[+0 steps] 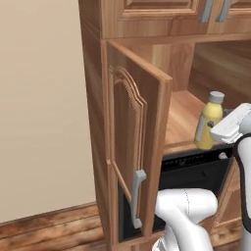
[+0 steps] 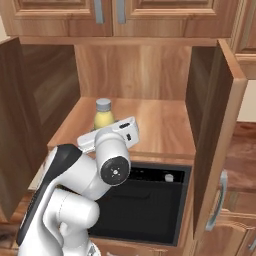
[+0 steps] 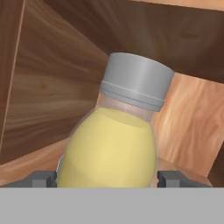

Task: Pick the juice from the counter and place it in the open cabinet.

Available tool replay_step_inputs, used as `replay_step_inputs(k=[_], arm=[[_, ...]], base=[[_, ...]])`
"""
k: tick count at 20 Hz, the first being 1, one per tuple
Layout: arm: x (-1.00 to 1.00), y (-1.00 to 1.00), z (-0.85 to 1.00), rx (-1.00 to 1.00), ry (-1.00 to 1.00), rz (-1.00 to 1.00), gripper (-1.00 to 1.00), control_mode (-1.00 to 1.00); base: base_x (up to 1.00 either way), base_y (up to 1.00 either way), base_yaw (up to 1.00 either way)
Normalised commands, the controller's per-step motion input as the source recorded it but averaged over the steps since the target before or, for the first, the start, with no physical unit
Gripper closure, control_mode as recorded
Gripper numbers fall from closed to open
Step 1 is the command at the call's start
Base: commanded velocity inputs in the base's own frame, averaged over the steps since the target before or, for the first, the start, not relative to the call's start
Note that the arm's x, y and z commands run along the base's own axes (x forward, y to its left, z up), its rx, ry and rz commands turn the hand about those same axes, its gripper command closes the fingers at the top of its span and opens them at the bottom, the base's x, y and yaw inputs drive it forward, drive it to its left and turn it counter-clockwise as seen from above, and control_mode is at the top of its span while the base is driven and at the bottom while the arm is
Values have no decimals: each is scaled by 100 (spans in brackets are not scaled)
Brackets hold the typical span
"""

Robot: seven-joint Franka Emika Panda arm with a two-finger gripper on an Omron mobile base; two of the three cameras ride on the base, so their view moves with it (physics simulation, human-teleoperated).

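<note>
One juice (image 3: 109, 148) bottle, tool (image 3: 109, 178) flanking it, cabinet (image 1: 181, 115) shelf

Black oven (image 2: 145, 205) below; beige wall (image 1: 44, 98) left.

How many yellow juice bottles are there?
1. The juice is upright at the front edge of the open cabinet's shelf, between the end effector fingers. Others may be hidden.

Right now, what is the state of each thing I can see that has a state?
juice: upright, capped, over the cabinet shelf, between the fingers.
gripper: fingers on both sides of the juice; whether it grips, cannot tell.
cabinet: open.
left door: swung open.
right door: swung open.
upper doors: shut.
</note>
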Motion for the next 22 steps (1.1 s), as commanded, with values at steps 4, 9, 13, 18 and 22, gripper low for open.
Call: replay_step_inputs(k=[4,9,13,18,22], arm=[[0,0,0,0,0,0,100,100],[0,0,0,0,0,0,100,100],[30,0,-22,0,0,0,100,-100],[62,0,-39,0,0,0,100,-100],[81,0,-40,0,0,0,100,-100]], base=[[35,-8,0],[16,-1,0],[6,0,0],[0,0,0],[0,0,0]])
